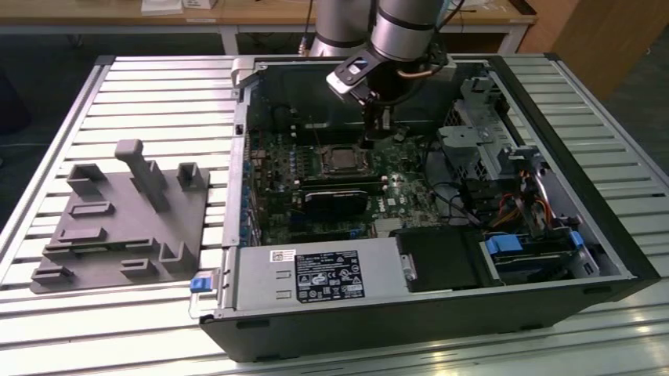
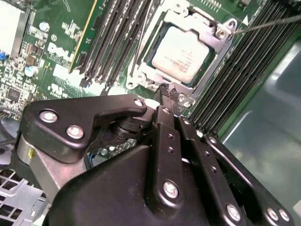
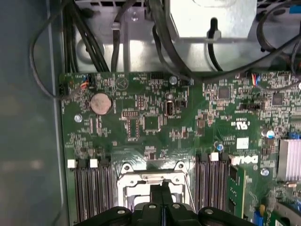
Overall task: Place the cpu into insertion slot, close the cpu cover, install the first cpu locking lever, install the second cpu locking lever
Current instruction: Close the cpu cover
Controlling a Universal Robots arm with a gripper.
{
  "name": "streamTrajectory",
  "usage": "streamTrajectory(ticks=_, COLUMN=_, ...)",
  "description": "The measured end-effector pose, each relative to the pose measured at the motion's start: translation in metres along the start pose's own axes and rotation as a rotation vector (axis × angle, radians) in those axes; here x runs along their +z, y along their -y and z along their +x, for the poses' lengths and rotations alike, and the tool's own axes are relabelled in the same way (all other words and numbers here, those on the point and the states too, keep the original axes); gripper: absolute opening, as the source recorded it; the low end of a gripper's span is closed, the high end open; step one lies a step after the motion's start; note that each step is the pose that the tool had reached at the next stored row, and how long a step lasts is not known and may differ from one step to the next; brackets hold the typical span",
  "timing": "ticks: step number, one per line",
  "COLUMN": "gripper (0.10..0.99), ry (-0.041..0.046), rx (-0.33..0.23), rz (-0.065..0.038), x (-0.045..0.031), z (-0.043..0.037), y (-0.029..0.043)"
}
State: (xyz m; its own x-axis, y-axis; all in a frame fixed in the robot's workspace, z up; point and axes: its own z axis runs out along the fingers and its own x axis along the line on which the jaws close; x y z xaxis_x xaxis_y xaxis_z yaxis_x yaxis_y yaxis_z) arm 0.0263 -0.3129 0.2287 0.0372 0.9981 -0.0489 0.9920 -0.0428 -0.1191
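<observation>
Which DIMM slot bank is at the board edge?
The bank beside the grey case wall; the other bank has green board beyond it.

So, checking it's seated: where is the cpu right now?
In the second wrist view the cpu lies framed by the metal cover, between two banks of memory slots.

White logo lettering (image 2: 60, 49) on the motherboard (image 2: 42, 33), small-print sticker (image 1: 327, 276) on the power supply (image 1: 262, 276) (illegible)
</observation>
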Motion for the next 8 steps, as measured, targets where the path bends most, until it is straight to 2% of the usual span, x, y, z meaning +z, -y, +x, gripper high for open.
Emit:
streamTrajectory(ticks=4, gripper=0.106, ry=-0.0002, rx=-0.001, rz=-0.007, x=0.0006, z=-0.0001, y=0.0046)
streamTrajectory(ticks=8, gripper=0.106, ry=-0.0006, rx=-0.003, rz=-0.023, x=0.002, z=-0.0003, y=0.0099)
